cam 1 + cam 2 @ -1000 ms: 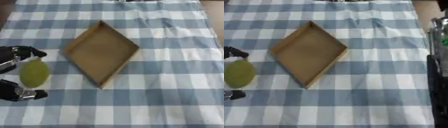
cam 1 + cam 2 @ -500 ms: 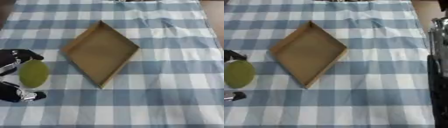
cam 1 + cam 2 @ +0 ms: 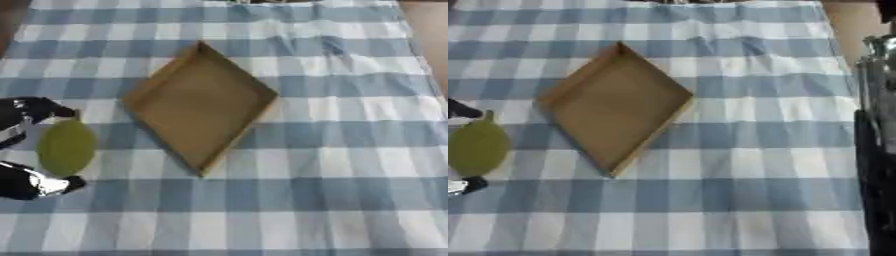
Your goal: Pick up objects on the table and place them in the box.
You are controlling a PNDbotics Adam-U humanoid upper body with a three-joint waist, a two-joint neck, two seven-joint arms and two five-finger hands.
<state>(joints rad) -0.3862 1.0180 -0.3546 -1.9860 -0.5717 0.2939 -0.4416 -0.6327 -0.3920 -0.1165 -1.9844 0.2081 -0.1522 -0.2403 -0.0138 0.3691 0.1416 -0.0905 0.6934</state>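
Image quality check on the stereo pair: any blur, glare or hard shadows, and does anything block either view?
Left eye view: soft all over, even light, no glare; the box throws only a faint shadow. The left hand is cut by the frame edge beside the green object. Right eye view: same softness; a blurred dark arm blocks the right edge.

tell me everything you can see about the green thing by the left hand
The green object is a smooth, yellow-green oval, like a pear or mango, with a short stub at its upper end. It sits at the left edge of the blue-and-white checked cloth, apart from the brown box to its right. The left hand brackets it: dark fingers at its top, another part with a silver tip just below. The object is resting on the cloth, not lifted.
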